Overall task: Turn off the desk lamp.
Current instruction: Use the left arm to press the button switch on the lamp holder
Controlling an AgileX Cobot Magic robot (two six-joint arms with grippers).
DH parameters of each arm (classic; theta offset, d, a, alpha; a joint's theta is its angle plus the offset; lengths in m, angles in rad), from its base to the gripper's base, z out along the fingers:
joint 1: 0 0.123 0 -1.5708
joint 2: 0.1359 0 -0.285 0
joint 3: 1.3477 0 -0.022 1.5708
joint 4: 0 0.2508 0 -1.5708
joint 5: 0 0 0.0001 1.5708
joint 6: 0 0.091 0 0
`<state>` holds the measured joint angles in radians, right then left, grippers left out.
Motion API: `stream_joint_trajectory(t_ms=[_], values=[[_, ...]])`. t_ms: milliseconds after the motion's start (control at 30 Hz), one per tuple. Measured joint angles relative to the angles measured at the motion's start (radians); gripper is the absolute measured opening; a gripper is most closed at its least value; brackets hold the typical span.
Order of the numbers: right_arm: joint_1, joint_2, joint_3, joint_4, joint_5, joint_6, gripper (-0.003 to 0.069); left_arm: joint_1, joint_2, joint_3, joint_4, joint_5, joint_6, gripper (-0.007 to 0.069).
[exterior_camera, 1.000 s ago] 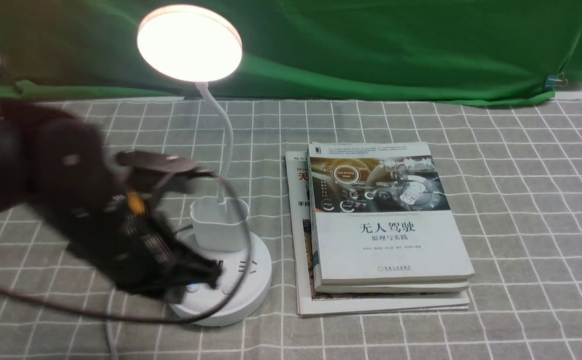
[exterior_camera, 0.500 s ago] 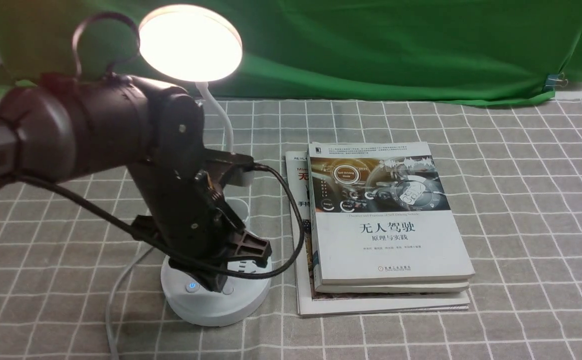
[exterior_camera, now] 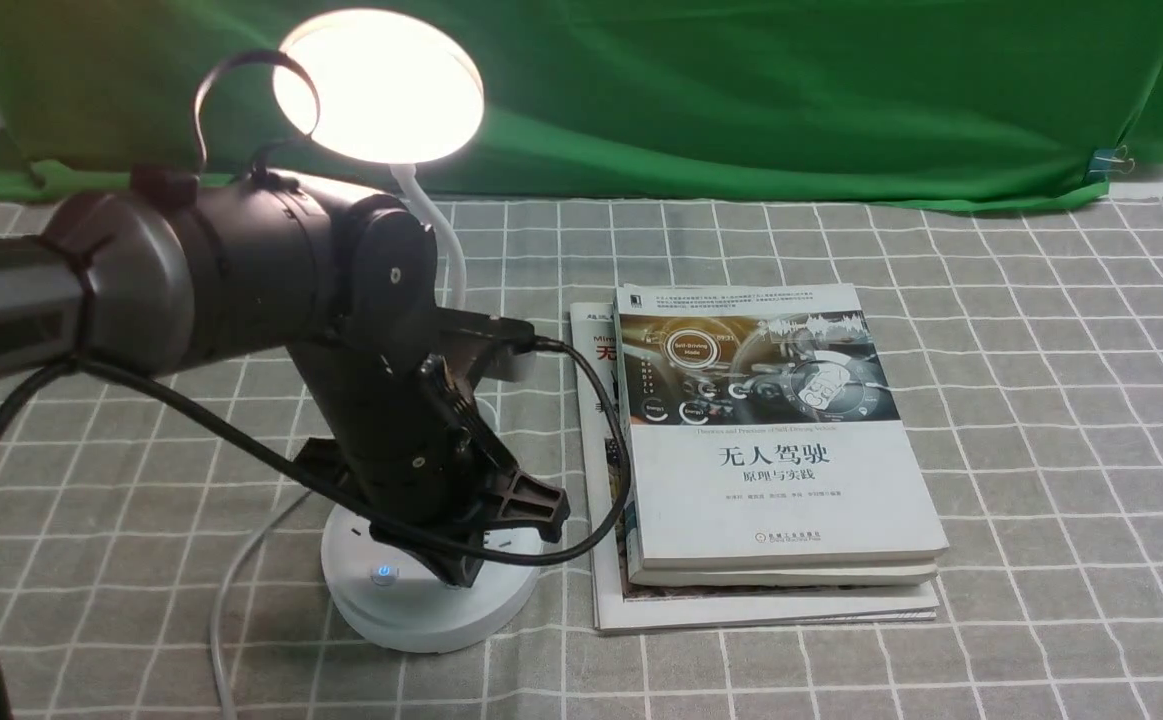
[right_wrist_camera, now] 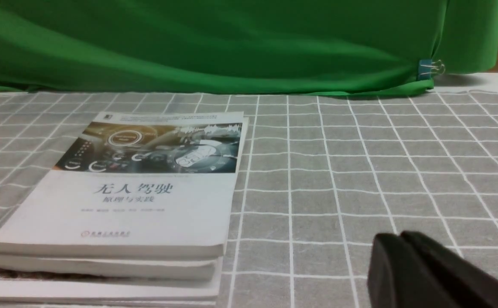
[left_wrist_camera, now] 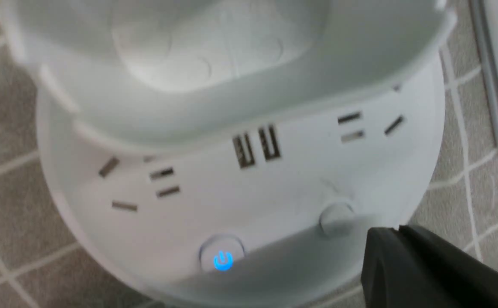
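Front view: the desk lamp (exterior_camera: 379,85) stands on the left side of the table (exterior_camera: 1041,400), head glowing, so the job's not done. The left arm (exterior_camera: 241,270) leans right over the lamp's base (exterior_camera: 421,622), and the left pincer (exterior_camera: 463,572) points down at the base top, just beside the blue-lit button (exterior_camera: 384,575). The arm hides the cup, and I can't tell whether the tip touches.

Left wrist view: it's blurry, but the fingers are pressed together. The tip sits next to the plain button (left_wrist_camera: 336,214), apart from the lit one. That's the danger, I'd say: press here and it hits the wrong button or bare plastic, or shoves the base across the table.

Right wrist view: the right pincer (right_wrist_camera: 392,246) has its fingers together, gripping nothing, low over the table near the books (right_wrist_camera: 116,205). The lamp is out of sight here.
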<state>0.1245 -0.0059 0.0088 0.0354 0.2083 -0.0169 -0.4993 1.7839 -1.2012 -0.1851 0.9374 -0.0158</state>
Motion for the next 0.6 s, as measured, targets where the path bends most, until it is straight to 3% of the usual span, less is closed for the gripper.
stream_joint_trajectory(t_ms=[367, 600], values=[[0.0, 0.0, 0.0, 0.0, 0.0, 0.0, 0.0035, -0.002, 0.055, -0.016, 0.018, 0.0, 0.016, 0.0001], [0.0, 0.0, 0.0, 0.0, 0.0, 0.0, 0.0035, -0.024, -0.136, 0.049, 0.027, 0.005, 0.016, 0.0001]])
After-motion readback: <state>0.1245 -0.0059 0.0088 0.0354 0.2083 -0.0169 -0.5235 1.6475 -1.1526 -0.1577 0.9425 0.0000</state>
